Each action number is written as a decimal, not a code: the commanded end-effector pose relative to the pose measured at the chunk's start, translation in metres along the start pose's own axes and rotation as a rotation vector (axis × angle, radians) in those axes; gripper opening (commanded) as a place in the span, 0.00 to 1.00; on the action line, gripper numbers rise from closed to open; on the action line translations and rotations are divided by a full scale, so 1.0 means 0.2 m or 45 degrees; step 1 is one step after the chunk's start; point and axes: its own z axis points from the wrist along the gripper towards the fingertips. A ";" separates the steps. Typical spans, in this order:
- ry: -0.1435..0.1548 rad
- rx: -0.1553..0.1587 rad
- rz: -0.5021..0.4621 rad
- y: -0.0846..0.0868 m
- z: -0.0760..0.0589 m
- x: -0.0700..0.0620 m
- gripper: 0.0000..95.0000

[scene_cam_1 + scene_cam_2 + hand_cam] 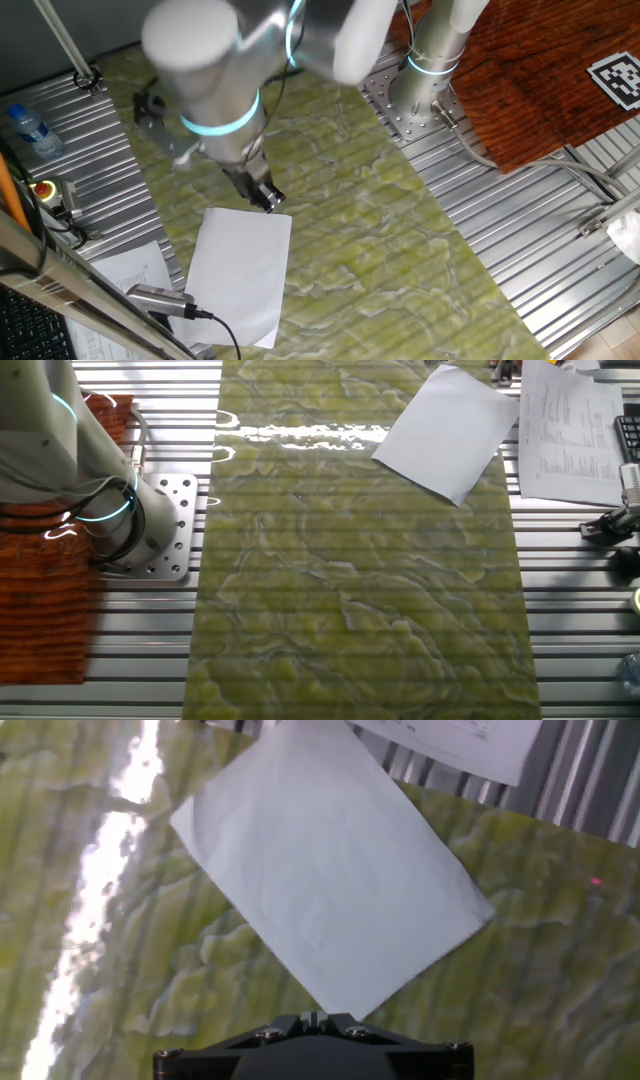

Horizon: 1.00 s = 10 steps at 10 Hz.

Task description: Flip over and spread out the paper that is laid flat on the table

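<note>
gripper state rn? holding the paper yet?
Gripper: shut, holding nothing; it sits at the corner of the paper, which lies flat on the table.

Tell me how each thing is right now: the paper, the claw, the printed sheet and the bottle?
paper: lying flat, not flipped, one corner pointing at the claw.
claw: above that corner, holding nothing; shut.
printed sheet: flat on the metal panels, text side up.
bottle: standing upright.
</note>
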 end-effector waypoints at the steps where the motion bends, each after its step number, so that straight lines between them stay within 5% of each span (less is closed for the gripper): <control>1: 0.005 0.002 0.210 0.01 0.00 0.00 0.00; 4: 0.000 -0.005 0.163 0.01 0.00 0.00 0.00; 10: -0.018 -0.036 0.046 -0.37 0.06 0.04 0.00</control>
